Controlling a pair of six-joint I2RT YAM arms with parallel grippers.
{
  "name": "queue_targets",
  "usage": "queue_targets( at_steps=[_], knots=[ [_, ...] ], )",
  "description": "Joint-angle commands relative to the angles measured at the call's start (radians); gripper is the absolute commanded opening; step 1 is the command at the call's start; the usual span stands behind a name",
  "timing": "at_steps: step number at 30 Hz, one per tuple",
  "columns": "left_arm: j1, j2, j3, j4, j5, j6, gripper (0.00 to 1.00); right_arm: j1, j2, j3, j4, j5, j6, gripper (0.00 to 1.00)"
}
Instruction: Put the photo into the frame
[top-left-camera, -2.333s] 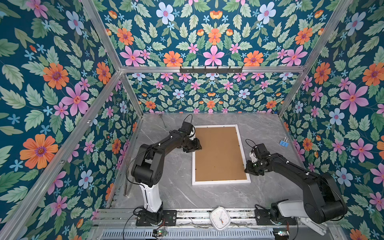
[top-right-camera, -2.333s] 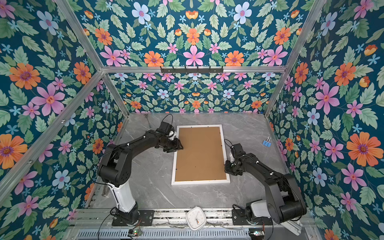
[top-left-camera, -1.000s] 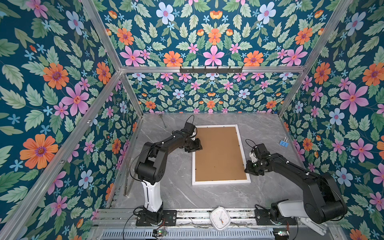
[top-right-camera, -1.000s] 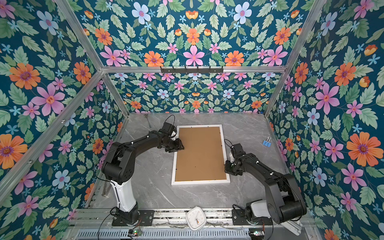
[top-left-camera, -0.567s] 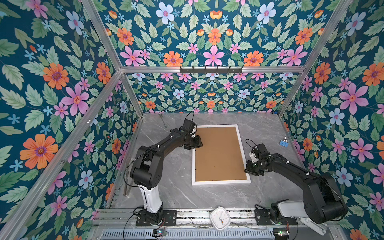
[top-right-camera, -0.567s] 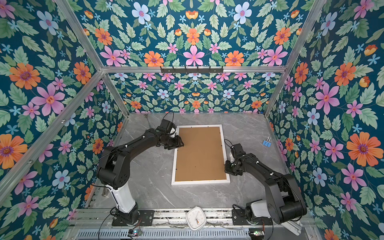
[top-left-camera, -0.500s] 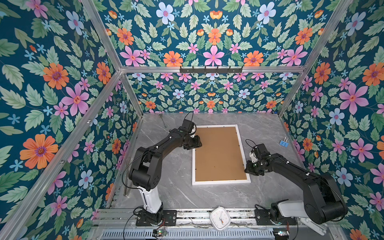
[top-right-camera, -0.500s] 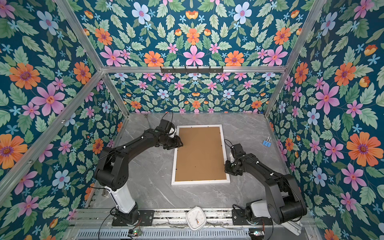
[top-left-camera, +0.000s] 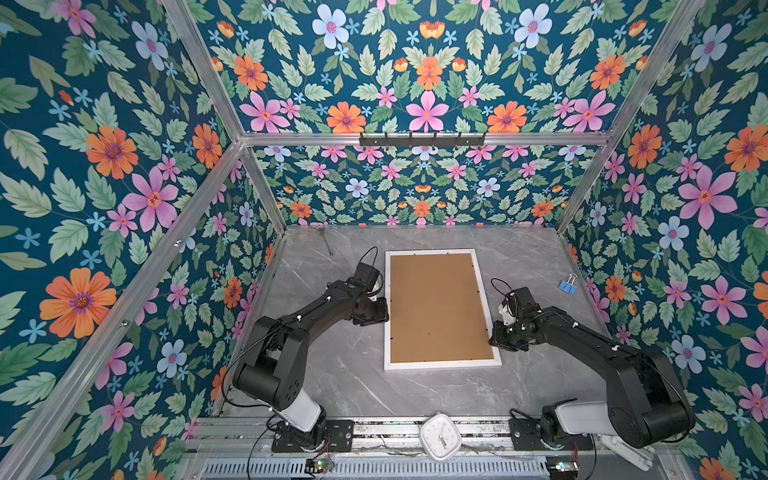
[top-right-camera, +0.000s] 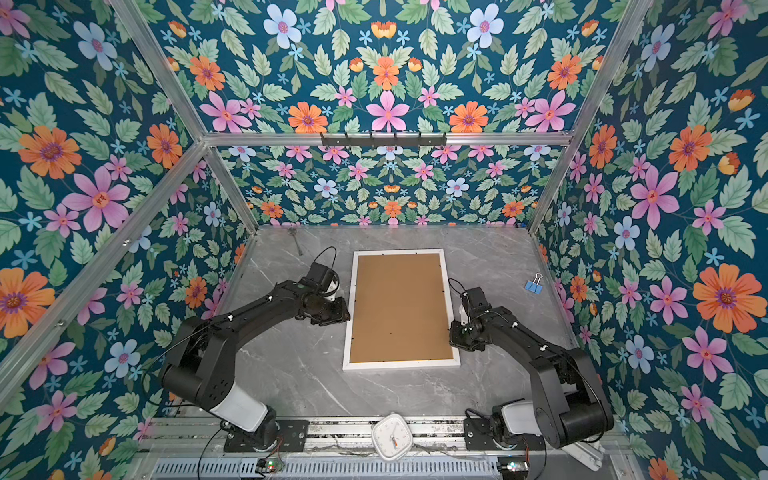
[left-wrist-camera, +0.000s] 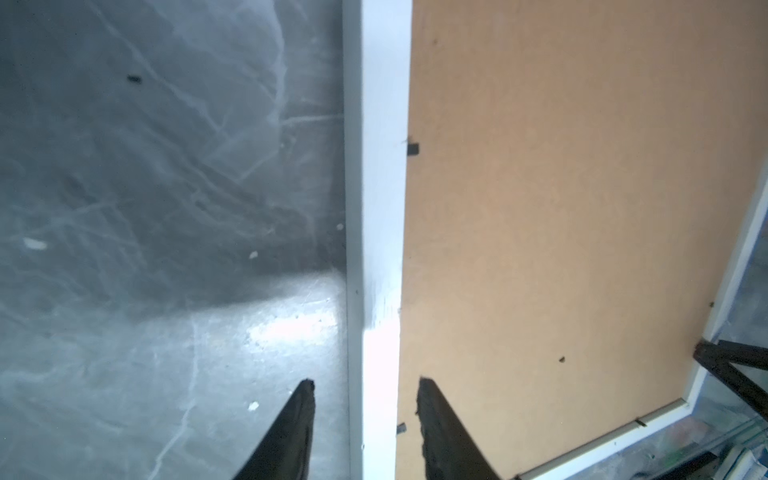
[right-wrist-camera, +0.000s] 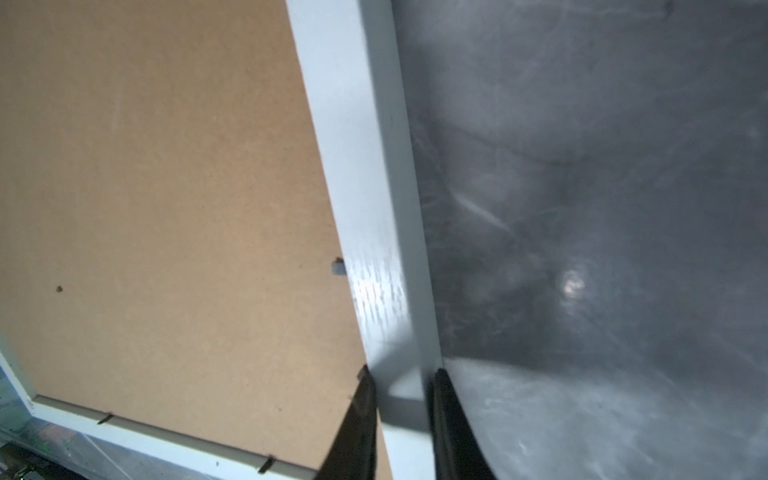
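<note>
Bench (top-left-camera: 332, 374): grey marbled top. The frame (top-left-camera: 441, 364) (top-right-camera: 401, 365) lies flat around the middle of the bench, back side up, long sides running from the near edge to the far edge. The brown backing board (top-left-camera: 436, 307) (top-right-camera: 401, 307) fills its opening, with small dark tabs along the inner edge.

Left arm: base at the near-left corner, shoulder link raised, elbow bent, forearm low and reaching inward to the frame's left rail about halfway along it. The wrist is pitched down. Left hand (top-left-camera: 380, 316) (left-wrist-camera: 365, 384) straddles that rail. One finger (left-wrist-camera: 297, 415) is over bare bench outside the rail, the other (left-wrist-camera: 436, 415) over the backing board. A gap shows on each side of the rail, so the hand is parted and grips nothing.

Right arm: base at the near-right corner, elbow high and folded, forearm stretched low to the frame's right rail, closer to the frame's near-right corner. Right hand (top-left-camera: 496, 338) (right-wrist-camera: 403, 372) is clamped across that rail. One finger (right-wrist-camera: 357, 415) sits against the inner side and the other against the outer side.

Blue binder clip (top-left-camera: 567, 286) (top-right-camera: 532, 286) lies near the right edge, apart from the frame. White clock (top-left-camera: 440, 436) sits at the near edge, between the two bases.
</note>
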Motion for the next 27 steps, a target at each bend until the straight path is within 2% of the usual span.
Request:
queue_targets(
  at_steps=[1, 21, 25, 27],
  knots=[
    [-0.007, -0.018, -0.031, 0.017, -0.010, -0.006, 0.44, 0.001, 0.011, -0.001, 0.003, 0.000, 0.030, 0.10],
    [-0.068, 0.037, -0.056, 0.059, -0.055, -0.050, 0.43, 0.001, 0.009, -0.003, 0.000, -0.006, 0.030, 0.12],
    [-0.069, 0.047, -0.056, 0.063, -0.063, -0.055, 0.38, 0.001, -0.009, -0.006, -0.006, -0.005, 0.032, 0.15],
    [-0.068, 0.056, -0.057, 0.064, -0.066, -0.061, 0.31, 0.001, -0.020, -0.004, -0.013, -0.002, 0.032, 0.18]
  ],
)
